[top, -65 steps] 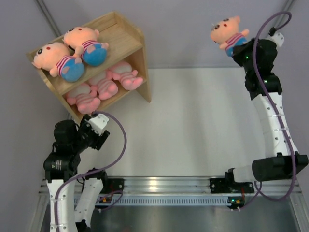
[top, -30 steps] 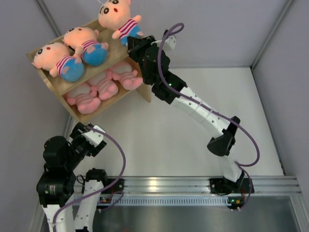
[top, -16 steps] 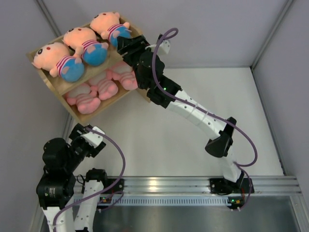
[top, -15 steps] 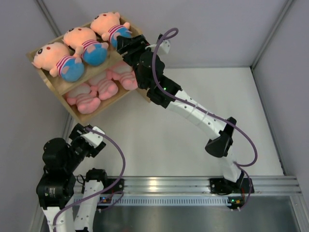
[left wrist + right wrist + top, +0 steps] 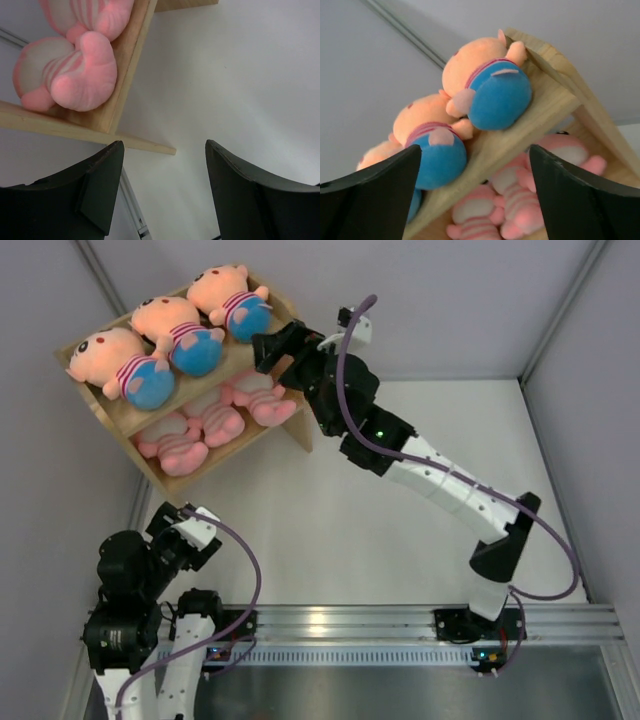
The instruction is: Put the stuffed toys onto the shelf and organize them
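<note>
While my left tool [image 5: 165,150] and right tool [image 5: 268,350] gape empty, three dolls [image 5: 170,325] lie atop the wooden shelf [image 5: 305,430] and three pink striped animals [image 5: 215,420] below, at the desk's ten o'clock. I judge them light, squashy plush, best pinched round the belly.

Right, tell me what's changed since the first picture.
The right arm swung left from the far right corner, set the third doll on the top tier of the shelf beside the other two dolls, and let go; its jaws stand open, just clear. The left arm pulled back toward its base. Those two dolls, the three pink animals and the shelf stayed put.
</note>
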Controlling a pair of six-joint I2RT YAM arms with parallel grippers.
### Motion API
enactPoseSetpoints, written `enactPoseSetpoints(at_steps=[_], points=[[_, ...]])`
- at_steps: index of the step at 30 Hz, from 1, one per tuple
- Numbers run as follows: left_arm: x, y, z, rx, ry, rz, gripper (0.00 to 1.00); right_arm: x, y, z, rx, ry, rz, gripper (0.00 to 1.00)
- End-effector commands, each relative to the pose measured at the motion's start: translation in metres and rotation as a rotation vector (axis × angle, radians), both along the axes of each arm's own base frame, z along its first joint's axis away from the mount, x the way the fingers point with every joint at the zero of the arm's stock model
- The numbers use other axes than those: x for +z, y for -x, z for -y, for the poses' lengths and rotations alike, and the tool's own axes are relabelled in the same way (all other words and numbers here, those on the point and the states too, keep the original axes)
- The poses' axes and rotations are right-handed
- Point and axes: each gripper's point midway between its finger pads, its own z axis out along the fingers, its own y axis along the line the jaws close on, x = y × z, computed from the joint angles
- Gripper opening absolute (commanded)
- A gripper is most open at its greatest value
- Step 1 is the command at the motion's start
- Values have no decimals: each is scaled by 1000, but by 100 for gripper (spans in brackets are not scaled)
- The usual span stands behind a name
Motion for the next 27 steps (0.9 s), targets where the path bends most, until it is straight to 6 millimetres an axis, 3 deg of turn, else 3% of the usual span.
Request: enactPoseSetpoints(at_steps=[1,2,3,4,5,6,7,8,9,10,11,12,14,15,17,18,22,27], points=[[-19,1,-6,29,-11,-28,72,34,44,76,-30,174,104,93],[-29,0,-6,31,-14,-51,72,23,48,86,-41,215,99,96],[-33,-1,-7,35,-12,-56,72,-27,45,88,-44,342,57,99],[-36,0,-7,35,-16,-57,73,-18,58,117,-59,330,71,99],[-42,-1,-7,38,-14,-73,74,-33,59,131,-75,361,56,99],[-46,-1,-7,39,-14,-81,75,-78,57,139,-78,451,7,99],[-47,0,-8,41,-14,-78,75,-81,66,165,-96,460,-1,99],[-54,-1,-8,48,-8,-92,75,-99,61,184,-129,502,-31,99],[-56,-1,-9,52,-8,-90,75,-138,60,196,-141,579,-85,99],[-58,-2,-9,55,-8,-84,75,-144,66,216,-158,585,-95,99],[-63,-5,-13,71,-21,-66,75,-164,61,238,-198,627,-138,99],[-66,-7,-16,86,-29,-54,75,-205,60,252,-208,707,-187,100],[-78,-16,-29,141,-69,-16,76,-227,58,281,-241,731,-203,99],[-83,-19,-34,170,-81,-6,76,-258,59,292,-241,784,-244,99],[-98,-26,-46,235,-99,6,77,-272,56,313,-270,793,-263,99],[-104,-28,-48,250,-100,2,77,-290,58,320,-272,833,-280,99],[-130,-33,-50,292,-53,-22,78,-303,61,336,-308,869,-219,99],[-128,-38,-57,346,-28,9,80,-311,65,345,-353,857,-129,100]])
